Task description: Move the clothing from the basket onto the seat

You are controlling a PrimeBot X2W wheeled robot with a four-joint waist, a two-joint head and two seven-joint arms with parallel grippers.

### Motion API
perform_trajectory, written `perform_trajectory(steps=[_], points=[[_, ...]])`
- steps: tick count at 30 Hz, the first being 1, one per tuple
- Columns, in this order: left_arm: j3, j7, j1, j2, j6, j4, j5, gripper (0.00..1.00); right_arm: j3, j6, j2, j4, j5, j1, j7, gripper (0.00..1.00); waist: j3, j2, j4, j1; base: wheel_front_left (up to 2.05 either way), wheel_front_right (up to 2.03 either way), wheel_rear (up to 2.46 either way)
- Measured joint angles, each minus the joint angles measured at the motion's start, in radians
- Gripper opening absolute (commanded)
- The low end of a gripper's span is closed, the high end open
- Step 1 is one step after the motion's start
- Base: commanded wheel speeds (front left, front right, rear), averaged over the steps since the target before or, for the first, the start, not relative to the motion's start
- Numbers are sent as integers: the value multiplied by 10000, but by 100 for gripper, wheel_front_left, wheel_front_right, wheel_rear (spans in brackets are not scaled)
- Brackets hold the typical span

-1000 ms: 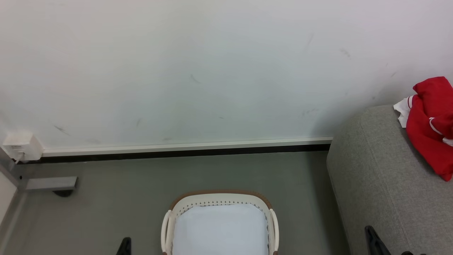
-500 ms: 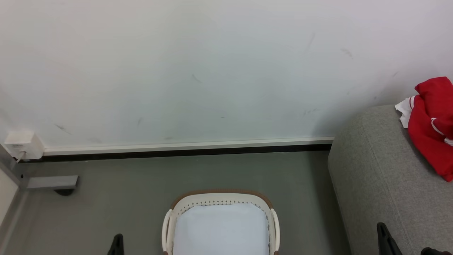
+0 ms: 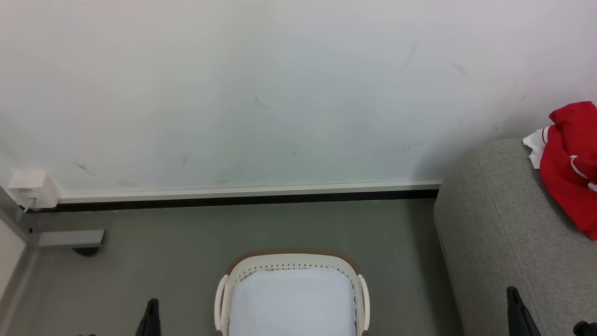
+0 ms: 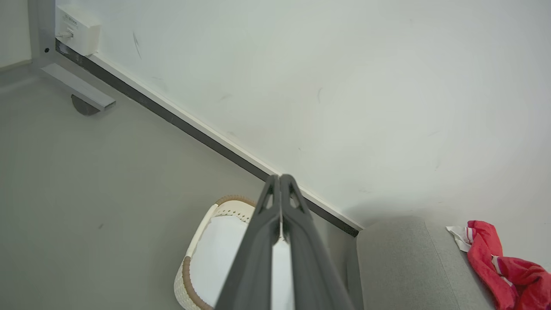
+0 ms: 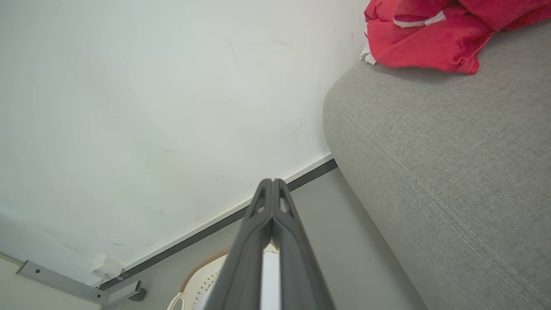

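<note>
Pale, scuffed wall [image 3: 280, 93] rose ahead of both sets of fingers, above a grey floor [image 3: 186, 242]. The seat [image 3: 503, 224], a grey fabric sofa, stood just to the right of the right gripper [image 3: 513, 296]. The basket [image 3: 291, 258] sat on the floor between the two grippers, holding a flat white liner cloth [image 3: 291, 303]. The clothing [image 3: 571, 163], a red heap with white trim, rested on top of the seat, ahead and to the right of the right gripper, well apart from it and close to the wall. The right gripper's dark fingers were pressed together on nothing (its wrist view showed them meeting at the tip). The left gripper [image 3: 151, 305], just left of the basket, was likewise closed and empty.
</note>
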Motion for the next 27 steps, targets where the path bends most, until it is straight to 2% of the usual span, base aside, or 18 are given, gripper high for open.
perform_trajectory(steps=[27], points=[[261, 932, -610, 17, -249, 92, -3565, 0, -349, -2, -25, -255, 3434, -405, 897, 0, 34, 0, 90, 0, 0, 0, 0]])
